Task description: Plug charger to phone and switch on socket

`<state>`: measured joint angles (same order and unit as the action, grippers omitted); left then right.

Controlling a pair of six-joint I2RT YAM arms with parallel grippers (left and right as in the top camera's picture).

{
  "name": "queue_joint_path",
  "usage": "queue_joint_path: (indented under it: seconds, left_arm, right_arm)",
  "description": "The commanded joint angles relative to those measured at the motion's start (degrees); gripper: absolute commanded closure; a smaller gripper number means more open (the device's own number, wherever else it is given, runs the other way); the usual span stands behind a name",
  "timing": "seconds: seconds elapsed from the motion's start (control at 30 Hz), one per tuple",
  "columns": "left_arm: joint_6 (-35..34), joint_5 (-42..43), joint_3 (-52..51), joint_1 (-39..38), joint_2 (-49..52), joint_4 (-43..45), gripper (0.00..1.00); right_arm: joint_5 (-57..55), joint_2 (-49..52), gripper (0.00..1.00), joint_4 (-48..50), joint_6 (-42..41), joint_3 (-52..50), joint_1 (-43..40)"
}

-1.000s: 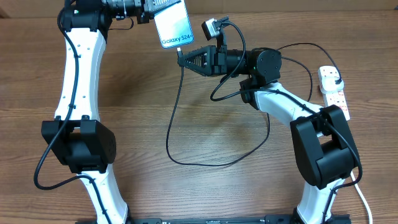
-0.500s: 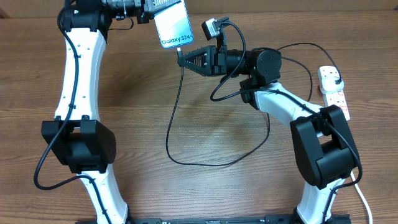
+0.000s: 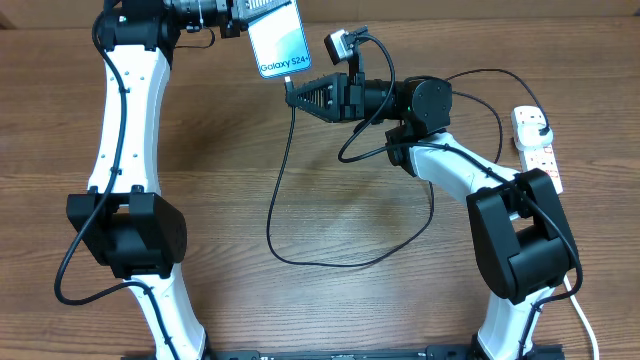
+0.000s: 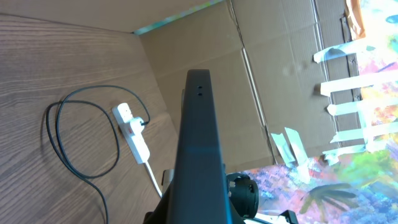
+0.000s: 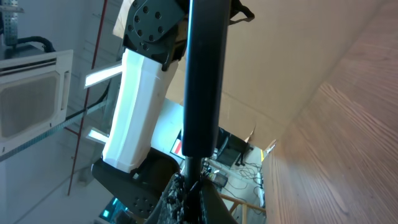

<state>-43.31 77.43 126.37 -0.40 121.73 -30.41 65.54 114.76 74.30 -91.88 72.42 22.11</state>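
My left gripper is shut on the phone and holds it in the air at the back of the table, its light blue screen and "Galaxy" lettering facing up. In the left wrist view the phone shows edge-on as a dark bar that hides the jaws. My right gripper is shut on the charger's connector tip, right at the phone's lower end. The black charger cable hangs down, loops over the table and runs to the black plug in the white socket strip.
The socket strip lies at the table's right edge with its white cord trailing to the front. The cable loop lies across the middle of the table. A cardboard wall stands behind the table.
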Motion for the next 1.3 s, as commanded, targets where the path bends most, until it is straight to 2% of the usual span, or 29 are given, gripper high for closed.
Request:
queue_joint_path:
  seconds: [0.0,1.27]
  left_arm:
    - [1.2,2.1,0.9,-0.6,-1.4,0.2,0.96]
    - [2.4,0.6,0.9,0.2,-1.4,0.2,0.96]
  right_arm:
    - [-1.1,0.0,0.96,-0.3,0.2,0.6,-0.6]
    - [-1.3,0.0,0.96,-1.5,0.9,0.6,-0.6]
